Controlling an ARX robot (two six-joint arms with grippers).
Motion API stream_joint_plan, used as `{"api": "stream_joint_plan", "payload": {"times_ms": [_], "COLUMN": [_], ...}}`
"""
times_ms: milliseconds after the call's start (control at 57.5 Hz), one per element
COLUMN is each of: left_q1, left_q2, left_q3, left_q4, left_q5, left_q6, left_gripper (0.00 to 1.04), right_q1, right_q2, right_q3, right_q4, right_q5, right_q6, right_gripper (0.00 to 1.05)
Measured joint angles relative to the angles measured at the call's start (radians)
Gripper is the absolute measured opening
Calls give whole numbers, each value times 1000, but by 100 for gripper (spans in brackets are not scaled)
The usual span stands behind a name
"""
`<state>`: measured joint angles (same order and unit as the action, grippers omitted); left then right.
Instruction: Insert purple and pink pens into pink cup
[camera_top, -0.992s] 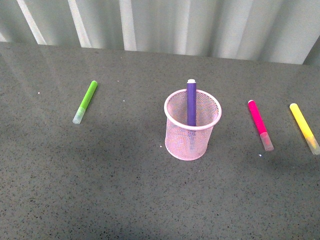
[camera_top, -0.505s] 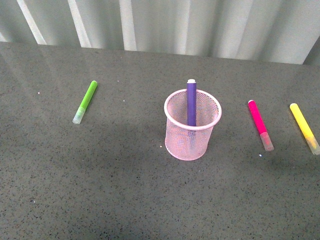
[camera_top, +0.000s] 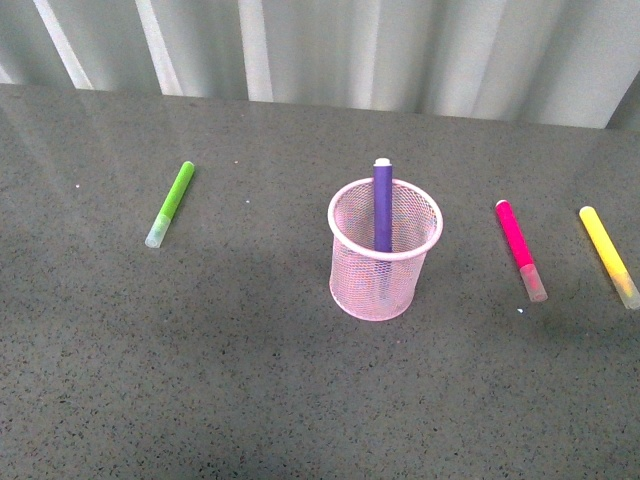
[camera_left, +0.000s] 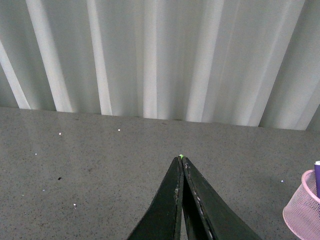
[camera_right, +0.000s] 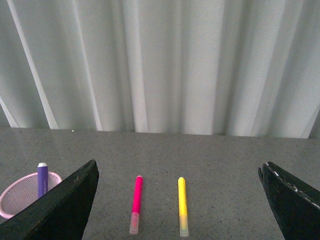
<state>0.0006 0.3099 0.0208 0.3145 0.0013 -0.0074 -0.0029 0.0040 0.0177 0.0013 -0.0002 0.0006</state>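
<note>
Mid-frame on the bench (camera_top: 200, 350), purple pen (camera_top: 383, 200) stands in the pink cup (camera_top: 350, 285), so half done. Pink pen (camera_top: 520, 248) lies flat right of the cup, clear of it. Left end effector (camera_left: 181, 165) is pressed together and empty; right end effector (camera_right: 178, 167) is spread wide. Open bench all round the pink pen; yellow marker (camera_top: 608, 255) is its only near neighbour, green marker (camera_top: 171, 203) sits far left.

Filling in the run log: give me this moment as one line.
purple pen in pink cup; pink pen on table; left gripper shut; right gripper open, empty
</note>
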Motion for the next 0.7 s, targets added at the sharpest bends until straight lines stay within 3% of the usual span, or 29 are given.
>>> {"api": "stream_joint_plan", "payload": {"times_ms": [470,574,696], "left_q1": [0,0,0], "left_q2": [-137,-258,-306], "left_q3": [0,0,0], "left_q4": [-137,-294,-310], "left_q5": [0,0,0], "left_q6": [0,0,0], "left_gripper": [4,4,4], "right_q1": [0,0,0], "right_q2": [0,0,0], "right_q3": [0,0,0], "right_q4": [0,0,0], "right_q5": [0,0,0], "right_q6": [0,0,0], "right_gripper": [98,98,98]}}
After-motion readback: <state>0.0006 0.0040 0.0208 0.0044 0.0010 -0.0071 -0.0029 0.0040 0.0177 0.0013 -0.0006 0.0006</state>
